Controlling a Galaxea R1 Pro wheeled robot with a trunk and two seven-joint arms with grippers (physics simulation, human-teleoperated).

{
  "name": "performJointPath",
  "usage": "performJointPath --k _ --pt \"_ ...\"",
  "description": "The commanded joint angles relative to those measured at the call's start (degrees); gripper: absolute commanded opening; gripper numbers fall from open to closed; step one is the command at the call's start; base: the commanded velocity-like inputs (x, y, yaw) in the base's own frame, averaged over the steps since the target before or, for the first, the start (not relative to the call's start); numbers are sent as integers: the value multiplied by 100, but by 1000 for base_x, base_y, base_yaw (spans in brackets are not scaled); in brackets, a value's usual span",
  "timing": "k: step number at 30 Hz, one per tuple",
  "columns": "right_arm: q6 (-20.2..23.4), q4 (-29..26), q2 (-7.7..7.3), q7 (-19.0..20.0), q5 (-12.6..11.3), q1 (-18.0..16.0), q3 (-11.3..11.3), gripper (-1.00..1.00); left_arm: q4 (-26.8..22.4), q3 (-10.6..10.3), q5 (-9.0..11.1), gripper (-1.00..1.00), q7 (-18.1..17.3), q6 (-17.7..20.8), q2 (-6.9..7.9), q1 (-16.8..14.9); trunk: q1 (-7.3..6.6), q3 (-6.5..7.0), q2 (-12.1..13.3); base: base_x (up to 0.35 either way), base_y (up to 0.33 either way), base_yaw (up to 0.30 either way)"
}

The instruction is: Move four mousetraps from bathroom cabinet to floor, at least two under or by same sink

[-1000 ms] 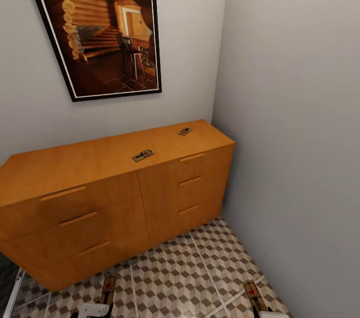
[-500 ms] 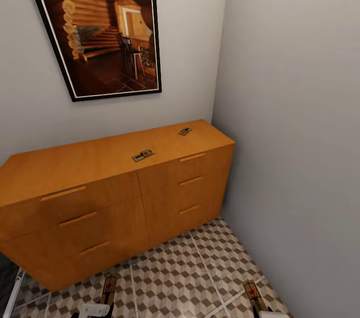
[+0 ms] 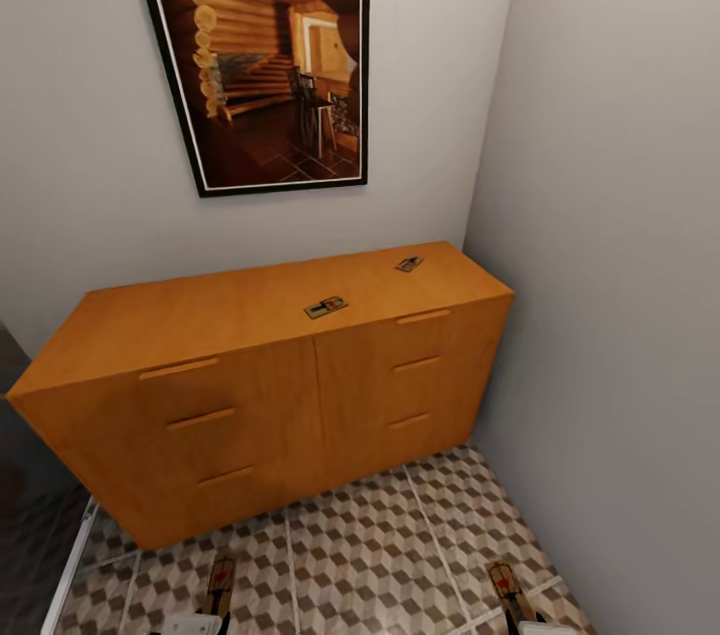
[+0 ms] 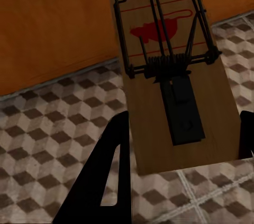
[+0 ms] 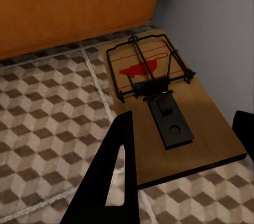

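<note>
The cabinet [image 3: 250, 405] stands against the far wall with its drawers closed. Two mousetraps lie on its top, one near the middle [image 3: 326, 307] and one toward the right end [image 3: 408, 264]. My left gripper [image 3: 205, 618] is shut on a third mousetrap [image 4: 169, 75], held flat above the bathroom floor [image 3: 370, 555] close to the cabinet front. My right gripper [image 5: 180, 155] is shut on another mousetrap [image 5: 169, 107], held low over the tiles beside the grey side wall. The black fingers [image 4: 108, 176] press each board's edges. The bathroom sink is out of view.
A framed picture [image 3: 270, 45] hangs above the cabinet. A grey wall [image 3: 620, 265] closes the right side, meeting the cabinet's right end. At the left, a pale strip [image 3: 65, 565] borders a darker floor area [image 3: 30, 475]. Patterned tiles stretch between me and the cabinet.
The whole head picture has shifted to the right, so the camera has moved. The cabinet, the two mousetraps on it and the two held ones keep their places.
</note>
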Motion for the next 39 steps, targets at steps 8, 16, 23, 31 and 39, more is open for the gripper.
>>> performJointPath --k 8,16,23,31,39 --pt "-14 0 -11 -38 -19 -2 33 -100 19 -33 46 -100 -15 -20 -26 -3 0 -5 -3 -62 0 284" --pt "-14 0 -7 -38 -19 -2 33 -100 19 -33 46 -100 -15 -20 -42 6 0 -5 -3 -254 0 282" --pt "-14 2 -6 -38 -19 -2 35 -100 21 -34 45 -100 -15 -20 -43 6 0 -5 -3 -36 0 282" --pt "-14 3 -6 -38 -19 -2 36 -100 24 -34 45 -100 -15 -20 -55 6 0 -5 -3 -116 0 282" --pt "-14 6 -6 -38 -19 -2 34 -100 25 -34 39 -100 -15 -20 -59 6 0 -5 -3 -43 0 282"
